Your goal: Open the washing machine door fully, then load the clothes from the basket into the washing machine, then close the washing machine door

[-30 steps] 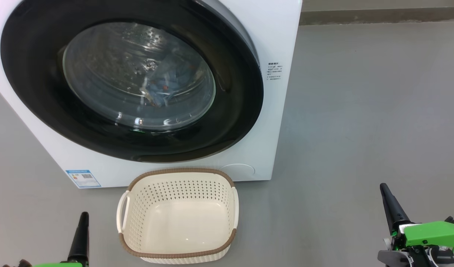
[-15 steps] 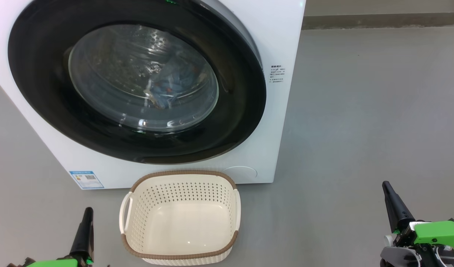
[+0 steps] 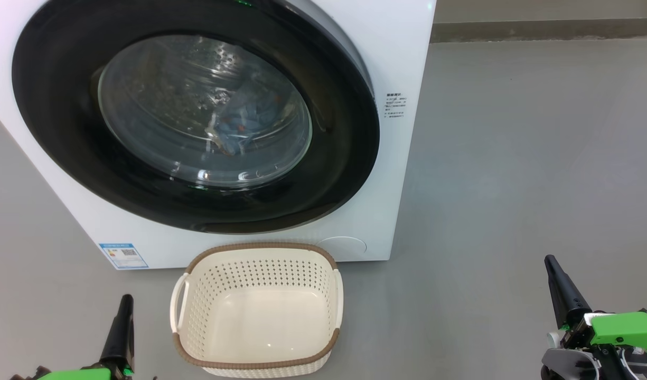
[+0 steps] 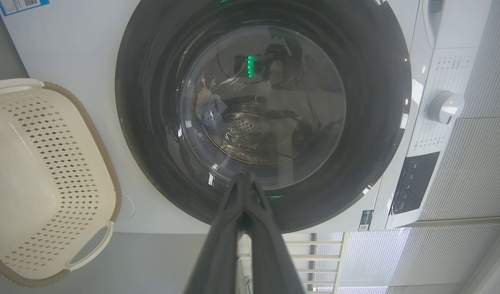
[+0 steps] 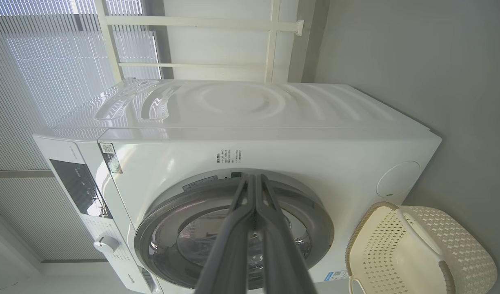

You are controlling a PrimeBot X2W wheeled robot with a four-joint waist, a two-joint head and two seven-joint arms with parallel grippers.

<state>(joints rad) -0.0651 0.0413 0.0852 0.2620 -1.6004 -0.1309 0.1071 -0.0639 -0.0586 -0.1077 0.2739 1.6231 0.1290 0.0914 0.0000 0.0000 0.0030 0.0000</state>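
The washing machine [image 3: 402,58] stands at the upper left of the head view, its round black-rimmed door [image 3: 349,158] flush against the front. Through the glass I see the light blue clothes [image 3: 244,124] lying in the drum; in the left wrist view the clothes [image 4: 211,111] show as a small bundle. The cream basket [image 3: 257,311] sits on the floor just before the machine, with nothing in it. My left gripper [image 3: 125,303] is shut at the lower left, beside the basket. My right gripper [image 3: 550,261] is shut at the lower right, well clear of both.
Grey floor [image 3: 513,158] stretches to the right of the machine. A blue label [image 3: 123,255] and a round white flap [image 3: 343,245] mark the machine's lower front. The right wrist view has the control panel [image 5: 76,185], a dial [image 5: 107,244] and window blinds [image 5: 37,53] behind.
The whole head picture shifted a little right and down a second ago, so the camera moved. Since half a second ago nothing has visibly moved.
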